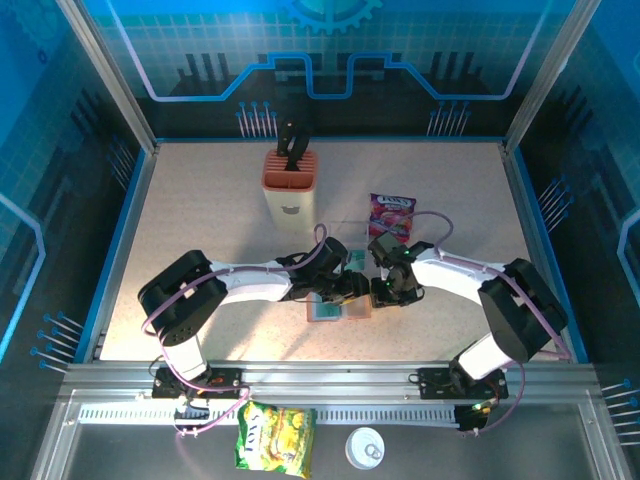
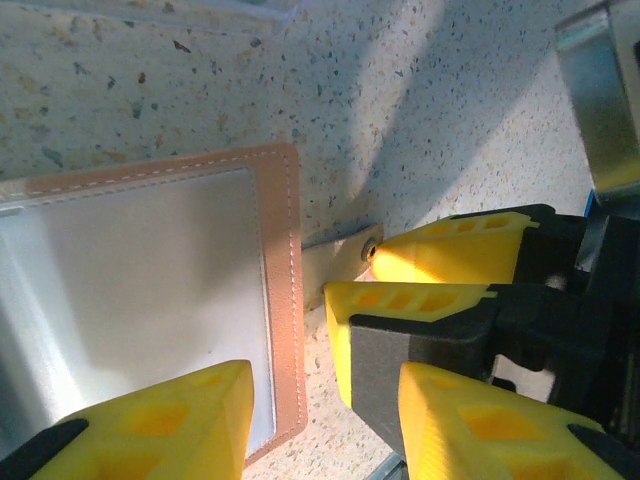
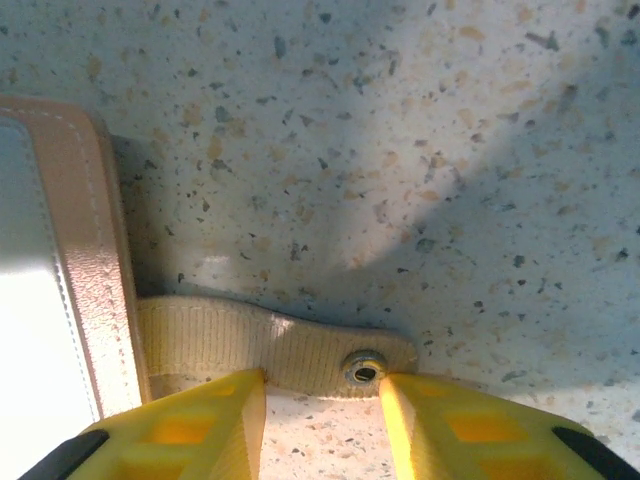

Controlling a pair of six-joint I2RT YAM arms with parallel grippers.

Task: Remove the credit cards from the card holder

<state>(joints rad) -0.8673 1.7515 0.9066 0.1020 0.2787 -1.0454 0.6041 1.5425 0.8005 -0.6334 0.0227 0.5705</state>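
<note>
- One wallet [image 1: 340, 308], brown with pale stitching, lies open and flat on the table [image 1: 200, 250], just toward 6 o'clock of its middle, between the two gripper heads.
- Cards [image 1: 325, 312]: one teal patch shows in the wallet from above. It is too small to count card by card, and no print on it can be read.
- One tan strap [image 3: 250, 345] with one metal snap [image 3: 362, 371] sticks out from the wallet's edge and lies flat on the table.
- Left gripper [image 1: 352, 290]: its two yellow fingers [image 2: 170, 425] stand partly apart astride the wallet's stitched edge, one over the grey window and one off the wallet. They grip nothing.
- Right gripper [image 1: 383, 292]: its two yellow fingers [image 3: 190, 430] stand partly apart with the tips at the strap, the snap just beside one tip. Nothing is pinched between them.
- One beige knife block [image 1: 290, 185] with an orange top stands at 11 o'clock from the wallet. How many dark handles it holds I cannot tell.
- One purple packet [image 1: 392, 215] lies at 1 o'clock from the wallet, its lettering too small to read.
- One yellow packet [image 1: 275, 437] lies at 7 o'clock, on the near ledge, its print unreadable.
- One white round lid [image 1: 365, 448] lies at 6 o'clock, just beside the yellow packet.
</note>
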